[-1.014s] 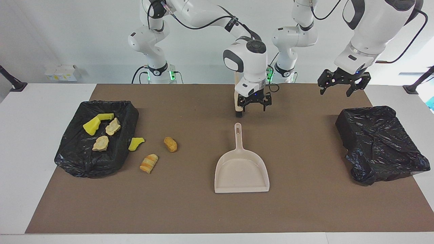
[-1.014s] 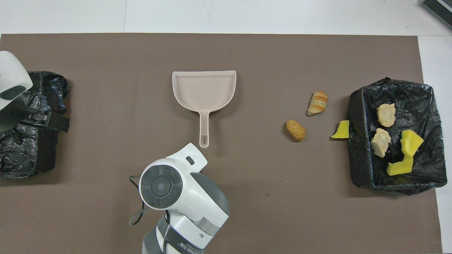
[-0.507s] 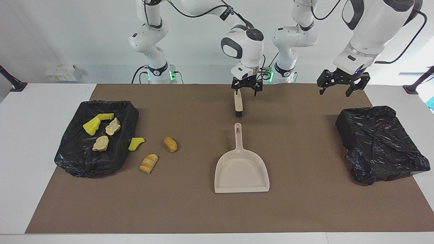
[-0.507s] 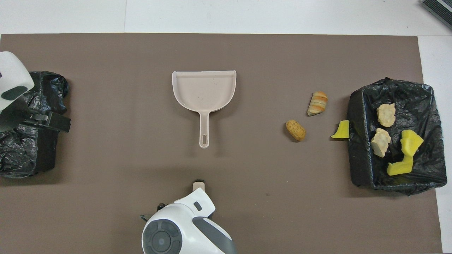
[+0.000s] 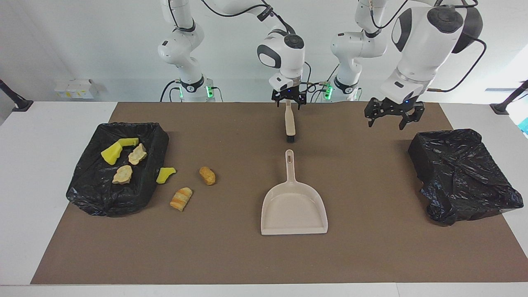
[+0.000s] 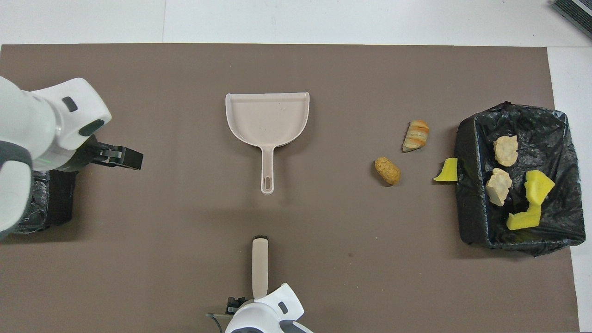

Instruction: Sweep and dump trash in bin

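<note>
Three loose scraps lie beside the black-lined bin holding four more, the beige plastic dustpan and brush rest untouched, both grippers, right and left, hang open: grasping tools comes next.

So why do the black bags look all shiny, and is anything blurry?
Facing view: the crinkled bag near the left arm's end catches the room light in small pale glints; the dustpan looks sharp, with a soft thin shadow. Overhead view: the bag holding scraps glints too; the left arm's white casing fills that view's left edge, big and soft-edged.
</note>
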{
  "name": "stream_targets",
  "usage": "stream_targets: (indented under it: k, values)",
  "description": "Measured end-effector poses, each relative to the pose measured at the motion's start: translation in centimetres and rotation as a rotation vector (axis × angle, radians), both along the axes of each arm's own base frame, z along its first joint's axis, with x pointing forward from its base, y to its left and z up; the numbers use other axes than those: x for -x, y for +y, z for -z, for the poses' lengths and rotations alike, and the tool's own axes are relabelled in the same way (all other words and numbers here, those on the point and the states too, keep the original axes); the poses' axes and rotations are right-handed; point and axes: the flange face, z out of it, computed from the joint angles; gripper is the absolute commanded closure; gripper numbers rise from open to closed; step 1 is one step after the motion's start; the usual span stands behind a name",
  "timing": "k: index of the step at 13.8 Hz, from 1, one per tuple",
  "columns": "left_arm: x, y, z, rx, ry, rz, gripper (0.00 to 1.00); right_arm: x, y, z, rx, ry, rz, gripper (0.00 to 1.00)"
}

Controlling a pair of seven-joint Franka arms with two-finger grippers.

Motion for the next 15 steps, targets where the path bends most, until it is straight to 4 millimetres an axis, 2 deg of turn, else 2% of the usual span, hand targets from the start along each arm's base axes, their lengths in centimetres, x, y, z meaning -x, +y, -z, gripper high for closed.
stream_targets:
  k: [2,4,6,9,12,15]
  values:
    - [0.3,-3.0,1.2,0.01,-0.028,-0.015,0.0,1.6,-0.3,-0.1,0.003,0.003,-0.023,0.01]
    - [0.5,-5.4,3.0,0.022,-0.049,-0.011,0.0,2.6,-0.1,-0.6,-0.004,0.0,-0.043,0.13]
    - [0.4,-8.0,5.1,0.03,-0.052,-0.004,0.0,2.9,0.0,-0.8,-0.008,-0.002,-0.07,0.28]
    - [-0.2,-11.6,9.4,0.041,-0.044,-0.012,0.0,3.0,-0.1,-0.6,-0.023,0.021,-0.108,0.34]
    - [-0.8,-15.2,14.4,0.057,-0.042,-0.03,0.0,3.0,-0.1,-0.5,-0.034,0.031,-0.169,0.5]
    - [0.1,-19.1,17.3,0.078,-0.052,-0.07,0.0,3.0,-0.3,-0.4,-0.035,0.035,-0.235,0.75]
